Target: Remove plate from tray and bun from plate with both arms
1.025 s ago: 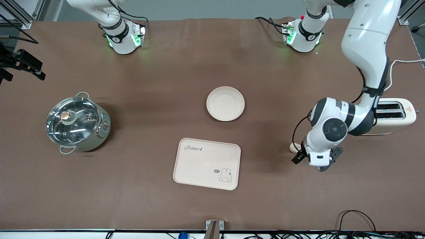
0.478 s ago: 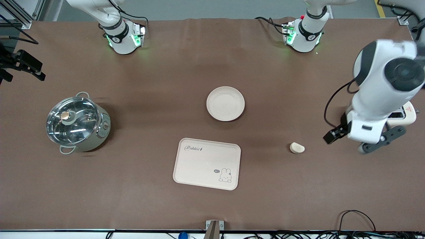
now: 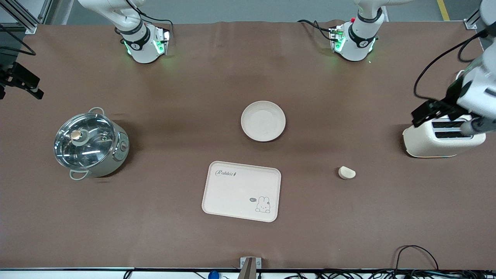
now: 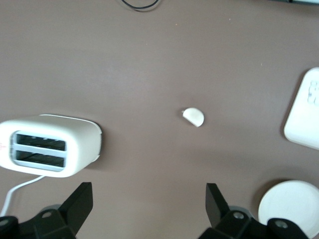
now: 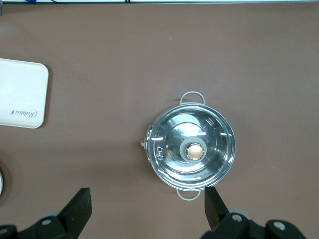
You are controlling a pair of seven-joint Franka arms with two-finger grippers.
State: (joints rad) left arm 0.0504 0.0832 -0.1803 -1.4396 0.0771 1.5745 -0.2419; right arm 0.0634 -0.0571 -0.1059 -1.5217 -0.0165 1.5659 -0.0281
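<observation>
One bun (image 3: pixel 347 173) lying flat, curved side toward tray (image 3: pixel 241 191)

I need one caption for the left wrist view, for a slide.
Open left hand high above the table: bun between toaster and tray.

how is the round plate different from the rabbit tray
The plate is round and plain; the tray is rectangular with a rabbit drawing. The plate is narrower than the tray and lies farther from the front camera. Both are cream, empty and flat on the table.

Both pincers (image 4: pixel 147 206) (image 5: pixel 147 209) raised, spread wide
</observation>
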